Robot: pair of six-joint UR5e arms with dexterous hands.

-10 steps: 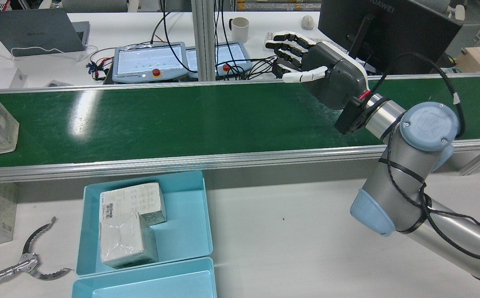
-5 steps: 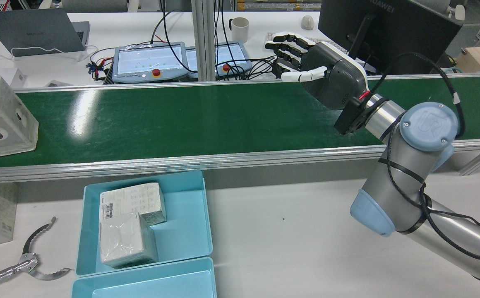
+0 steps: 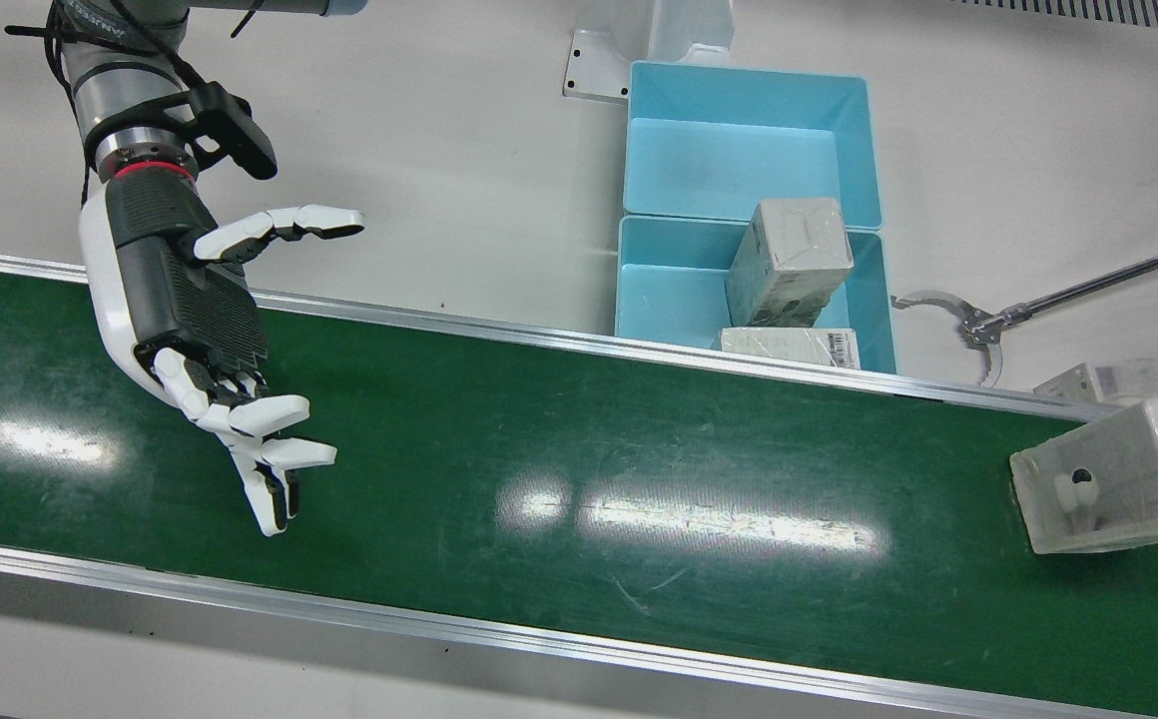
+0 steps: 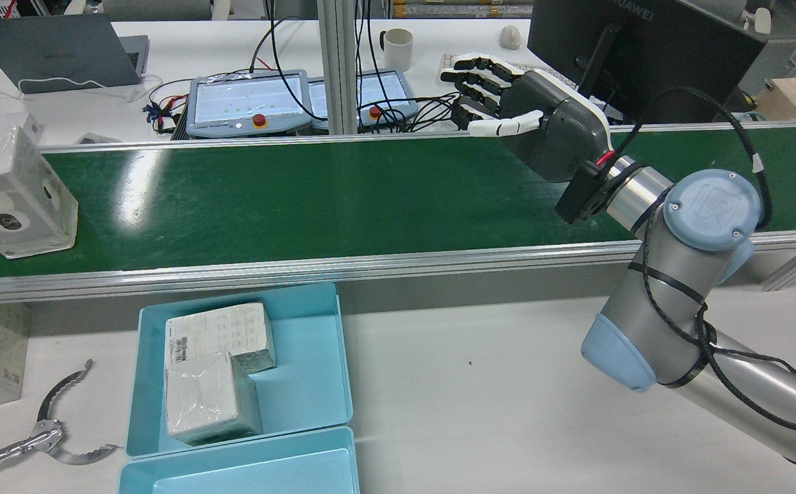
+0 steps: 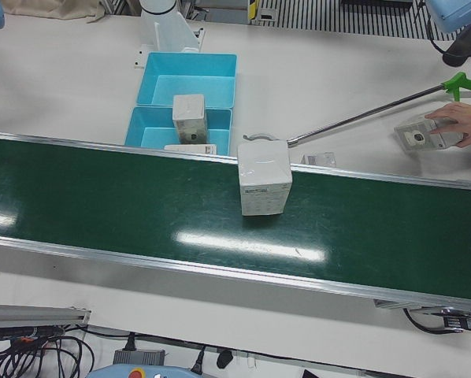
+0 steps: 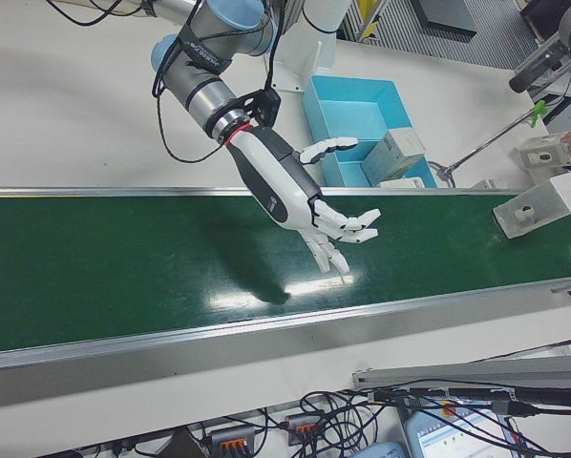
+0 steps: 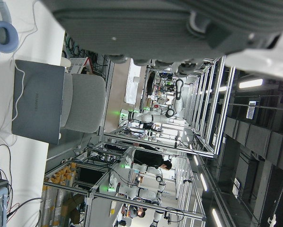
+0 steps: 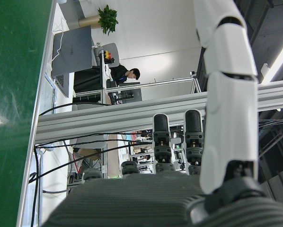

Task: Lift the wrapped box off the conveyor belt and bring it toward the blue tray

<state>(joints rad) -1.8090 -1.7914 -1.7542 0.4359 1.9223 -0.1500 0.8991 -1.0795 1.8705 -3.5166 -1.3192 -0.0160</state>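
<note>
Wrapped box (image 4: 15,195) cut by frame edge

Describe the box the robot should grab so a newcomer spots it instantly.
Find the long green conveyor belt. The wrapped box sits on it, far from the open right hand. Unlike the two wrapped boxes in the blue tray, it alone rides the belt.

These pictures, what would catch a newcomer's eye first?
Probably the right hand, its fingers spread, poised over the long green conveyor belt. Next, the wrapped box sitting on the belt far from that hand, and the blue tray beside the belt, already holding two wrapped packages.
</note>
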